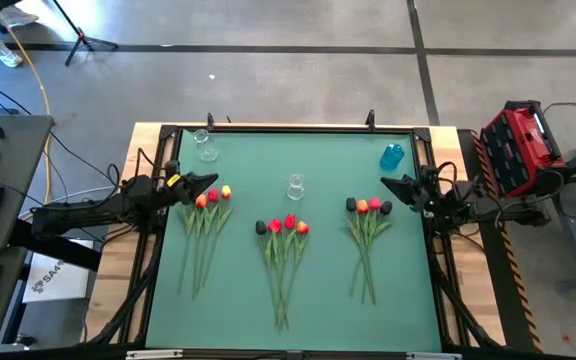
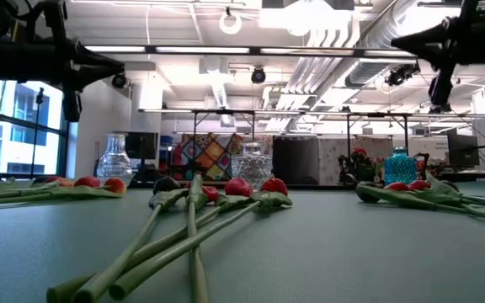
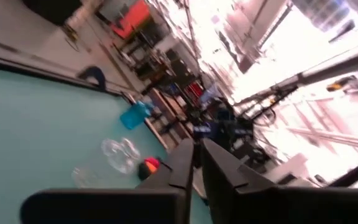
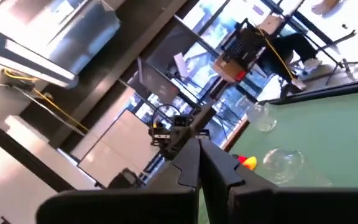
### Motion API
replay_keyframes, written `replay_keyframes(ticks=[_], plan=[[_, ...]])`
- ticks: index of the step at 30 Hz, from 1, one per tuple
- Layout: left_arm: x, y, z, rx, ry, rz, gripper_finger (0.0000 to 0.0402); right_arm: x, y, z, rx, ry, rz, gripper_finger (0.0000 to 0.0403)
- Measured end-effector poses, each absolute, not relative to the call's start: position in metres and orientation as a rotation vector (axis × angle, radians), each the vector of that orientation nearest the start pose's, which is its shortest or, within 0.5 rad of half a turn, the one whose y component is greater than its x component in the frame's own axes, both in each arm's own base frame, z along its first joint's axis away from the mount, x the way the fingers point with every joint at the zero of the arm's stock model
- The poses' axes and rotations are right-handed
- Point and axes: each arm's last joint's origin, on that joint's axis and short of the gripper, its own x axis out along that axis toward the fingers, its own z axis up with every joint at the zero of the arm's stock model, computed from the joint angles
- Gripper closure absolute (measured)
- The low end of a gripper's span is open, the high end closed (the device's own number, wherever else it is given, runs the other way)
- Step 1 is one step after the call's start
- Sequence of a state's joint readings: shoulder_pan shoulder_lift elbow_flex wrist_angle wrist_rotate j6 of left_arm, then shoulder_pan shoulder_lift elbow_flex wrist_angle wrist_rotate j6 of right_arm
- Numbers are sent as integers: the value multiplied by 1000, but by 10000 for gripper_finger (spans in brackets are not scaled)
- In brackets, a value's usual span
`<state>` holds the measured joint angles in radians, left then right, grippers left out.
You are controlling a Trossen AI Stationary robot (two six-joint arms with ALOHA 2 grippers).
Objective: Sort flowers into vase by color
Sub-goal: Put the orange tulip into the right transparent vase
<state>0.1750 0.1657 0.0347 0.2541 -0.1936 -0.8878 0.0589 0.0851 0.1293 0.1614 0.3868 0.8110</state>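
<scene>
Worktop (image 1: 318, 300): green surface, seen from above, clock directions taken from its centre.

Left arm (image 1: 88, 208): extended level from the 9 o'clock edge, raised clear of the surface. Left gripper (image 1: 211, 182) points toward 3 o'clock, just above the heads of the nearest bunch; its jaws stand nearly together with a thin slit between them, holding nothing.

Right arm (image 1: 488, 205): extended level from the 3 o'clock edge, also raised. Right gripper (image 1: 386, 183) points toward 9 o'clock; its jaws are closed and empty.

Flowers: three bunches lying flat, heads toward 12 o'clock, stems toward 6. Left bunch (image 1: 206, 225) at 9 o'clock, middle bunch (image 1: 284, 250) near centre, right bunch (image 1: 367, 235) at 3 o'clock.

Vases: blue vase (image 1: 392, 156) at 2 o'clock, clear vase (image 1: 205, 146) at 10 o'clock, second clear vase (image 1: 295, 186) toward 12 o'clock.
</scene>
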Motion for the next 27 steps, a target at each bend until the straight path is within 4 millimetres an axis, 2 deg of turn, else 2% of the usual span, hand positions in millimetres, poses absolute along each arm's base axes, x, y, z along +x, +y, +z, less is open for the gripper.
replay_keyframes(ticks=[3, 7, 12, 17, 20, 23, 27], plan=[[108, 23, 193, -876, -229, 251, 349, 97, -6, 235, 844, -269, -295, 402], [117, 24, 205, -852, -141, 256, 322, 113, -7, 254, 889, -132, -441, 402], [130, 25, 216, -849, 83, 330, 320, 146, -3, 269, 961, 95, -527, 402], [137, 27, 225, -846, 394, 481, 330, 178, 6, 276, 914, 345, -528, 402], [140, 28, 222, -898, 535, 579, 335, 190, 9, 280, 869, 458, -567, 402], [147, 28, 213, -938, 602, 628, 337, 196, 10, 288, 837, 540, -612, 402], [159, 30, 199, -972, 662, 719, 338, 202, 9, 305, 791, 560, -647, 402]])
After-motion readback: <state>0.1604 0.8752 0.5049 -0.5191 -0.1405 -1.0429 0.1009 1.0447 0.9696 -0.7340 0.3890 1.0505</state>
